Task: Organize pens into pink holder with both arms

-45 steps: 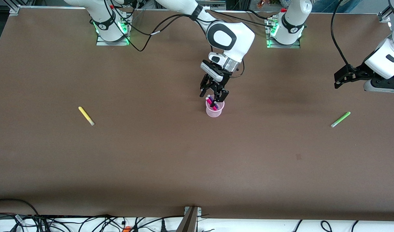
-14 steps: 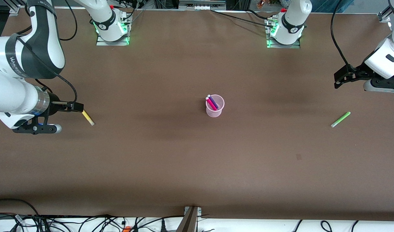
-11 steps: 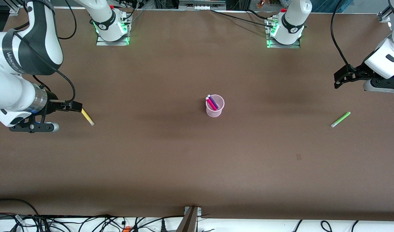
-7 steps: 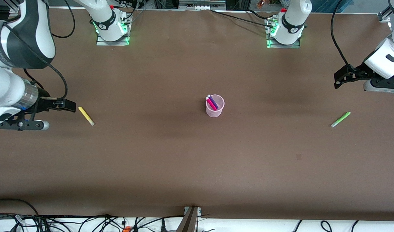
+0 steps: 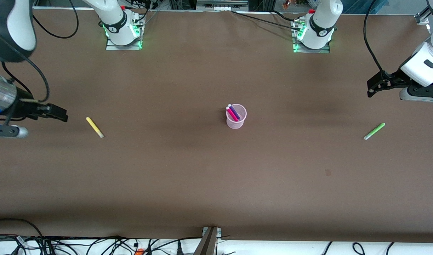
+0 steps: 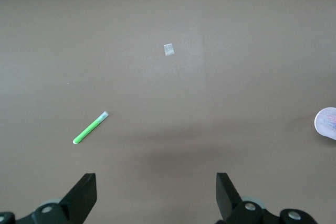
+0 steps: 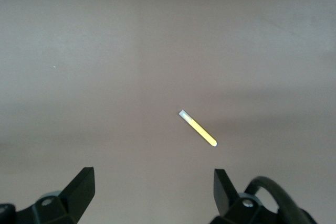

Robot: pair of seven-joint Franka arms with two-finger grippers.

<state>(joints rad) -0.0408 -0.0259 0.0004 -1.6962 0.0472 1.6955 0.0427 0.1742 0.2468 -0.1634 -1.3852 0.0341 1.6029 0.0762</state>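
The pink holder [image 5: 236, 119] stands mid-table with the magenta pen [image 5: 231, 114] and the purple pen [image 5: 235, 112] leaning inside it. The yellow pen [image 5: 95, 127] lies flat toward the right arm's end; it also shows in the right wrist view [image 7: 198, 128]. My right gripper [image 5: 62, 115] is open and empty, over the table beside the yellow pen [image 7: 152, 195]. The green pen [image 5: 374, 131] lies toward the left arm's end and shows in the left wrist view [image 6: 90, 128]. My left gripper [image 5: 372, 88] waits open and empty over the table by it [image 6: 156, 198].
The arm bases [image 5: 123, 33] stand along the table's edge farthest from the front camera. Cables [image 5: 96, 244] and a metal bracket [image 5: 210, 241] lie off the nearest edge. A small dark mark [image 5: 328, 172] is on the table. The holder's rim [image 6: 326, 122] shows in the left wrist view.
My right gripper left the holder, swung to the yellow pen, then drew back from it toward the right arm's end of the table. The pens and left arm have not moved.
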